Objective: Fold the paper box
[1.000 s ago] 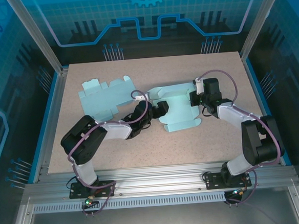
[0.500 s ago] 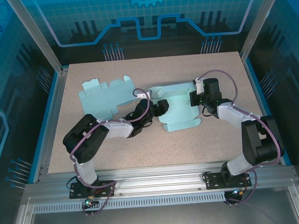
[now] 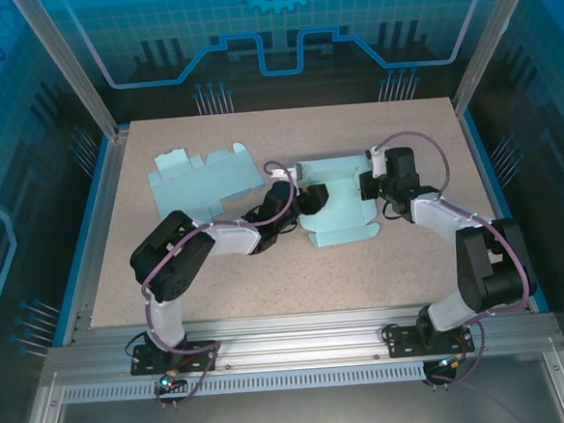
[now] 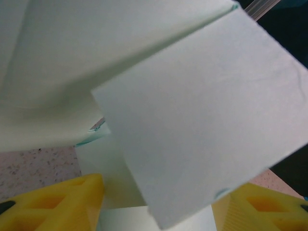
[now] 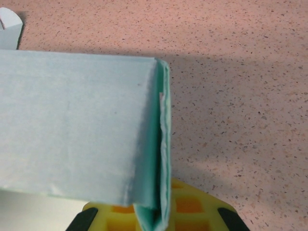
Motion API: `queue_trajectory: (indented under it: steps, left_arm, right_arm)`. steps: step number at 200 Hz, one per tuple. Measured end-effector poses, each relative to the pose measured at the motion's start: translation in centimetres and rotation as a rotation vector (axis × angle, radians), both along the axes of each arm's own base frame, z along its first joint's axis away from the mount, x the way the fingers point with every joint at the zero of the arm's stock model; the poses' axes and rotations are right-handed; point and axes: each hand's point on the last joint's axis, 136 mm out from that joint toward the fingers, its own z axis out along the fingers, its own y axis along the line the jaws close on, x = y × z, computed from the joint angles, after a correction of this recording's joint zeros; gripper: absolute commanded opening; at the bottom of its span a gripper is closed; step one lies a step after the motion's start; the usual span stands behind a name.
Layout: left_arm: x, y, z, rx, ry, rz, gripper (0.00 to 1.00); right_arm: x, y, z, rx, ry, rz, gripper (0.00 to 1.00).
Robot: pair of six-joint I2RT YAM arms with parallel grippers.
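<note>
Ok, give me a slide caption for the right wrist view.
Right pincer shut on a folded box flap above the speckled table.

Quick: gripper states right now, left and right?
Left gripper: open, fingers apart with a flap of the paper box between them.
Right gripper: closed on the paper box's folded edge.
</note>
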Motion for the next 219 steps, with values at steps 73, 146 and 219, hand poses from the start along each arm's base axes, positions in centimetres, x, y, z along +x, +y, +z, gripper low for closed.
queue_trajectory:
  steps: [73,146,219]
  left_arm:
    - [-2.1,0.6,-1.1,0.034,0.007,-0.064,0.67]
    - [-9.6,4.3,4.6,-0.037,-0.045,-0.171,0.78]
    - [-6.6,14.1,10.0,0.147,-0.141,0.192,0.70]
  right_arm:
    - [0.0,-0.2,0.0,0.000,0.000,-0.005,0.00]
    - [0.0,0.1,0.0,0.013,0.003,0.006,0.00]
    - [-0.1,0.1,0.0,0.015,0.003,0.009,0.00]
